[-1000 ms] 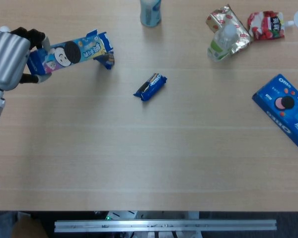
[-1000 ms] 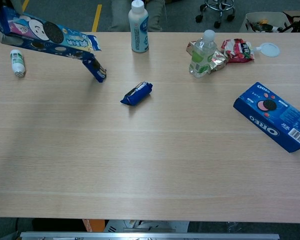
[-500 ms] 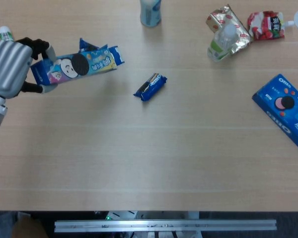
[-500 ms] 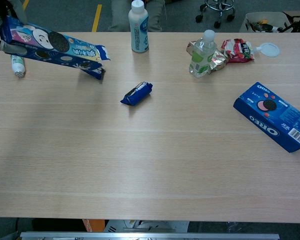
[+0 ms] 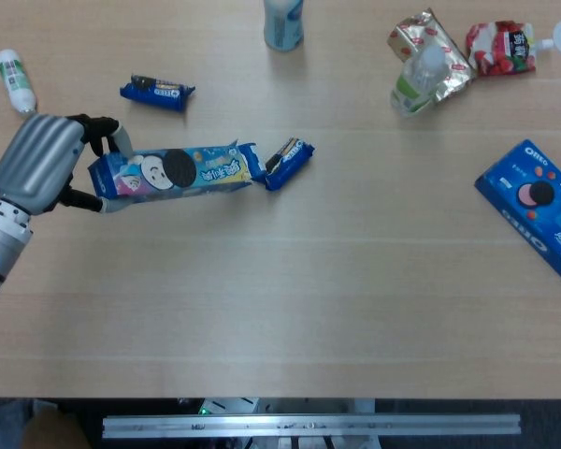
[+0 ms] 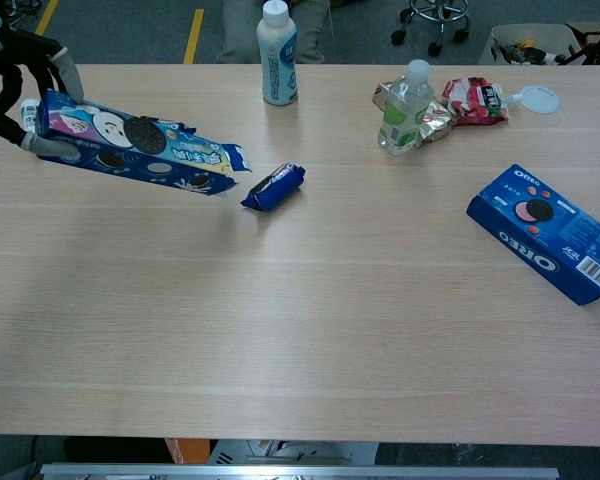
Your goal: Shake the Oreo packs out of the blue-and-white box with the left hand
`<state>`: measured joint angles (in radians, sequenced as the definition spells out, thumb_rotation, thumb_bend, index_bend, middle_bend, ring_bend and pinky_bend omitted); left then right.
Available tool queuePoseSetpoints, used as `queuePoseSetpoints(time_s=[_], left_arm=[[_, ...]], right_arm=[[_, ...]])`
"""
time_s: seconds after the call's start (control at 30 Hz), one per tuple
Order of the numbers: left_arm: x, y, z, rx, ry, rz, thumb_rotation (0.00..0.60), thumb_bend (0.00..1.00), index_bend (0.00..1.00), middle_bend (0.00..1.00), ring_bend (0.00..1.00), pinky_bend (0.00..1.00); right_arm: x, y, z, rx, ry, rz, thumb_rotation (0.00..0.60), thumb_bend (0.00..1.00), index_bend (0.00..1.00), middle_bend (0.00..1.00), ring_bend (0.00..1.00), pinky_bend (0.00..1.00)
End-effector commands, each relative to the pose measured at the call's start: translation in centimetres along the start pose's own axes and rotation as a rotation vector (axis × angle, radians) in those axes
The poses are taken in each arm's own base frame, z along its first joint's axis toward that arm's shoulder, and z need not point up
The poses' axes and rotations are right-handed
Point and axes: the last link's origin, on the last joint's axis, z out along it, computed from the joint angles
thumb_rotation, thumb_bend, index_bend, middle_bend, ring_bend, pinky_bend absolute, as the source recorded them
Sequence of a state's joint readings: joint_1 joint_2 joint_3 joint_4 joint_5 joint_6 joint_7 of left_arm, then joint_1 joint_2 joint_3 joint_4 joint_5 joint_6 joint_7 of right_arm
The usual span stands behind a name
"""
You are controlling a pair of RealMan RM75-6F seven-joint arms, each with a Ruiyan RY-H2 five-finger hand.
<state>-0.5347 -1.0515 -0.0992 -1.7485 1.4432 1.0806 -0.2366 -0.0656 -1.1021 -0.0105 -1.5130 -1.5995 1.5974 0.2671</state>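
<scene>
Left hand gripping blue-and-white box, now swung lower beside Oreo pack, second pack dropped behind

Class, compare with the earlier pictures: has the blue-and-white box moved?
Yes. The blue-and-white box, held by the left robot hand, has come toward the Oreo pack lying mid-table.

left hand: fingers curled, gripping, held above the table | right hand: out of frame
</scene>
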Motion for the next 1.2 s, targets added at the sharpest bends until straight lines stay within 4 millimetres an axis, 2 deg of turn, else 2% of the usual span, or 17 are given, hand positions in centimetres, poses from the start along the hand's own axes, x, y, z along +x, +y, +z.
queuePoseSetpoints(time_s=[0.03,0.57,0.77,0.87,0.9,1.0,1.07,1.2], left_arm=[[-1.1,-0.5,-0.2,0.013,-0.018,-0.026,0.600,0.11,0.50,0.57,0.49,0.75],[-4.5,-2.7,-0.2,0.075,-0.062,-0.040,0.600,0.11,0.50,0.57,0.49,0.75],[-5.3,-2.9,-0.1,0.089,-0.081,-0.033,0.600,0.11,0.43,0.52,0.45,0.70],[-5.6,-3.2,-0.3,0.102,-0.131,-0.001,0.600,0.11,0.32,0.41,0.35,0.59],[-5.6,-3.1,-0.4,0.106,-0.153,0.014,0.600,0.11,0.26,0.34,0.29,0.52],[-5.6,-2.9,-0.5,0.108,-0.165,0.026,0.600,0.11,0.14,0.22,0.18,0.39],[-5.5,-2.8,-0.6,0.108,-0.167,0.035,0.600,0.11,0.10,0.19,0.15,0.35],[-5.2,-2.4,-0.9,0.099,-0.153,0.043,0.600,0.11,0.09,0.18,0.14,0.35]], right_arm=[[0.0,0.0,0.0,-0.001,0.000,0.000,0.600,0.33,0.41,0.44,0.46,0.46],[0.1,0.2,-0.3,-0.005,0.003,0.000,0.600,0.33,0.41,0.44,0.46,0.46],[0.2,0.3,-0.3,-0.008,0.005,0.000,0.600,0.33,0.41,0.44,0.46,0.46],[0.2,0.3,-0.4,-0.010,0.005,0.002,0.600,0.33,0.41,0.44,0.46,0.46],[0.2,0.3,-0.4,-0.010,0.007,0.002,0.600,0.33,0.41,0.44,0.46,0.46],[0.3,0.4,-0.4,-0.009,0.009,0.003,0.600,0.33,0.41,0.44,0.46,0.46],[0.2,0.4,-0.4,-0.009,0.008,0.004,0.600,0.33,0.41,0.44,0.46,0.46],[0.2,0.4,-0.4,-0.007,0.009,0.006,0.600,0.33,0.41,0.44,0.46,0.46]])
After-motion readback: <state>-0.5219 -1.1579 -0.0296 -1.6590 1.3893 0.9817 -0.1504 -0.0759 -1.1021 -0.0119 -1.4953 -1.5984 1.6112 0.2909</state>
